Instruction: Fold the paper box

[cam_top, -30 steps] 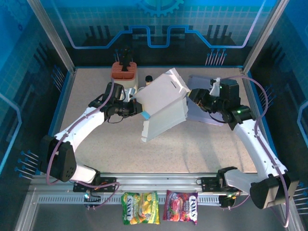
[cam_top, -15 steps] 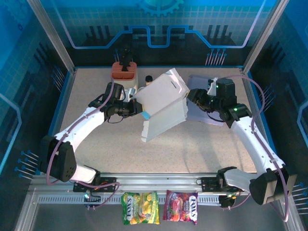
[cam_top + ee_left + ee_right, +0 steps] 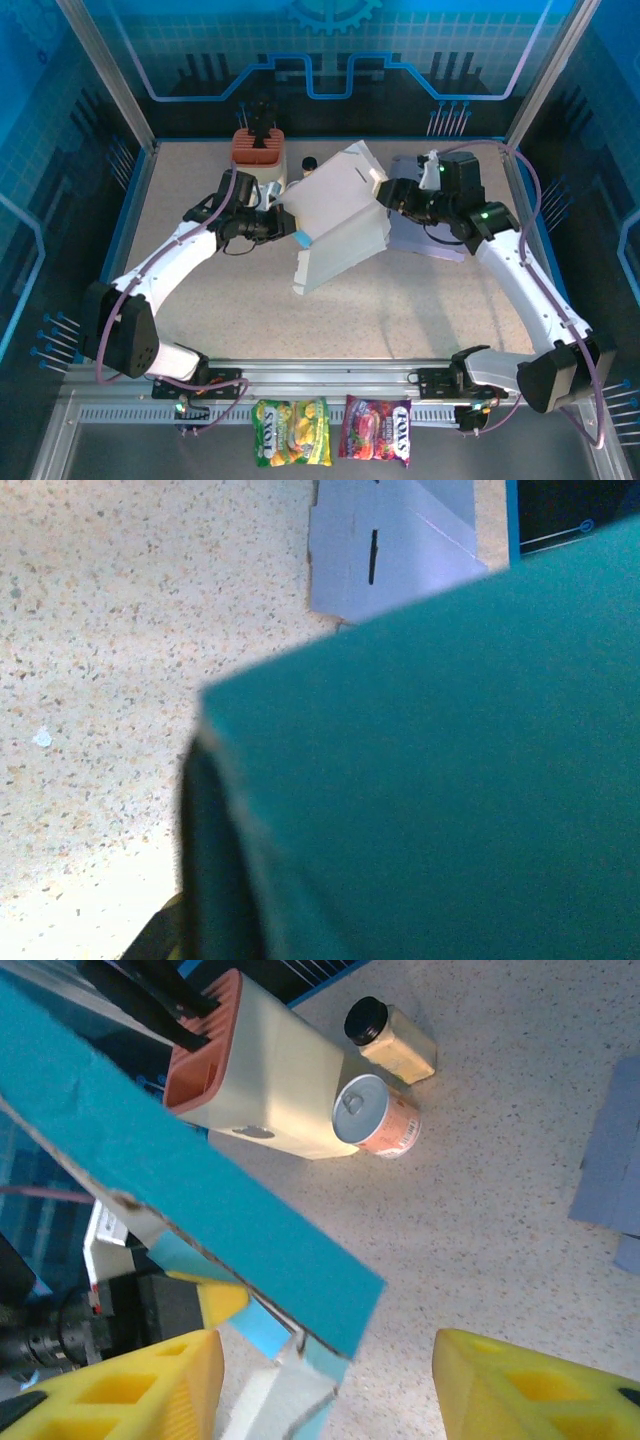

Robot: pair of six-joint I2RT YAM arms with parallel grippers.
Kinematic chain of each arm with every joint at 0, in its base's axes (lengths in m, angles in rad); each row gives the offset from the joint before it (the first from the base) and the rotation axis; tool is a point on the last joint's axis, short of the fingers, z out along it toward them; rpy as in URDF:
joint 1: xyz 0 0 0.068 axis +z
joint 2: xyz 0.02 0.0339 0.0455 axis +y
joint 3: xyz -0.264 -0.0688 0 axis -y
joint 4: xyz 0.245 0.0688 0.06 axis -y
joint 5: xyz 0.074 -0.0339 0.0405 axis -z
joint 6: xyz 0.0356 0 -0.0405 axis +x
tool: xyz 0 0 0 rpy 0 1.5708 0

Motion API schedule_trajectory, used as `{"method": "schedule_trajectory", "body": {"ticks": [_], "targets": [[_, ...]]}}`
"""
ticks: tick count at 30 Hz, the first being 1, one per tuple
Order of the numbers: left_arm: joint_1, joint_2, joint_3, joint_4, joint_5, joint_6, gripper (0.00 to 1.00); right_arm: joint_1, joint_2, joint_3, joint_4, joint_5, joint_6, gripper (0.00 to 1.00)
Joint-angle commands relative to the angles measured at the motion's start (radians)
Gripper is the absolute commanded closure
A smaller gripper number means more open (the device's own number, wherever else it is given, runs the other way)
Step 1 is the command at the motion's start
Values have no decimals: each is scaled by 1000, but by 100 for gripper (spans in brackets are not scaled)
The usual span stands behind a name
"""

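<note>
White-and-teal paper box (image 3: 340,225) tilted up mid-table, left gripper (image 3: 287,228) pinched tight on its left edge, right gripper (image 3: 388,196) spread wide at its right flap, not clamping

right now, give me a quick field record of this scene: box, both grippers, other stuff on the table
task item: pale paper box with teal inside, half folded, raised mid-scene
left gripper: shut on the box's left edge
right gripper: open, at the box's right flap
right of box: flat lilac cardboard sheet
far edge: orange-and-cream tool holder, small orange-labelled can, black-lidded jar
</note>
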State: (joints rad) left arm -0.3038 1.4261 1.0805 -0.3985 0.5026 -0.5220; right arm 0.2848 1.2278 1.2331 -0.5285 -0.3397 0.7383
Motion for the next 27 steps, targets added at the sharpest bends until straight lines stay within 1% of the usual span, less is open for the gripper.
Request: {"method": "schedule_trajectory", "body": {"ticks": [1,4,5,7,9,12,16,18,23,27], "targets": [[18,14,53,-15,56,23,100,-54,-26,127,-92,-60,-117,41],[28,50,88,-7,88,43,100,-133,-17,214,-102,-125,-150,42],[32,63,103,-9,99,52,100,-149,-5,239,-105,-137,-160,44],[41,102,141,-10,125,71,100,-175,42,279,-97,-165,-169,51],[49,142,178,-11,155,89,100,-191,88,296,-46,-223,-161,53],[55,202,250,-39,195,125,100,-210,173,333,14,-294,-172,56],[58,263,326,-75,239,159,100,-232,287,401,35,-378,-194,59],[58,280,347,-92,247,172,100,-234,321,435,38,-406,-209,60],[60,300,357,-105,255,186,100,-233,355,459,84,-485,-205,61],[58,307,357,-106,255,187,100,-229,341,408,129,-499,-191,60]]}}
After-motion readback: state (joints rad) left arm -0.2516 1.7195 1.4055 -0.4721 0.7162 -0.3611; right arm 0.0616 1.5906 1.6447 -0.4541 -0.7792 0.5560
